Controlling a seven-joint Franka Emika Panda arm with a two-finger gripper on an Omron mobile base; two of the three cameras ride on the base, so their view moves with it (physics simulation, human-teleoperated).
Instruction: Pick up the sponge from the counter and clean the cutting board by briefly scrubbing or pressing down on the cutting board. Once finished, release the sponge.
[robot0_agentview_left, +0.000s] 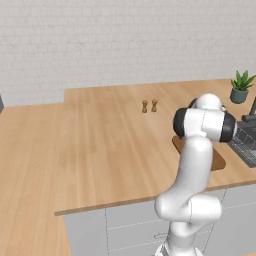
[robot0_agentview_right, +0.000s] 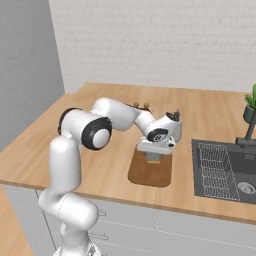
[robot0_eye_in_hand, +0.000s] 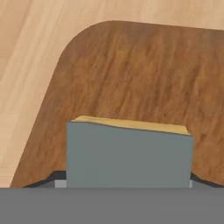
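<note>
The large light tan wood-plank counter (robot0_agentview_left: 100, 150) is stretching across the scene, with grey cabinet fronts (robot0_agentview_right: 165, 235) beneath its near edge and a white brick wall (robot0_agentview_left: 125, 40) behind it. Toward the far middle of the counter, two small brown wooden shakers (robot0_agentview_left: 149, 105) are standing upright just beside each other, well apart from the near edge.

Right of the shakers, the white arm is reaching over the flat reddish-brown wooden cutting board with rounded corners (robot0_agentview_right: 150, 172), which is lying on the counter near its front edge. In the right base view the gripper (robot0_agentview_right: 154, 157) is pointing down over the far part of the board, and whether it is touching the board cannot be told from there. In the hand view the small flat rectangular sponge (robot0_eye_in_hand: 129, 153) is sitting between the dark fingers (robot0_eye_in_hand: 56, 177), its grey-green face turned to the camera and its yellow side showing as a thin strip along the edge toward the board. The fingers are pinching the sponge from both sides. The board's wood grain is lying just beyond the sponge, with one rounded corner and the pale counter beside it.

Right of the board, a dark grey sink (robot0_agentview_right: 225, 170) with a wire rack is sunk into the counter. At the far right, a small green plant in a dark pot (robot0_agentview_left: 241, 87) is standing upright.
</note>
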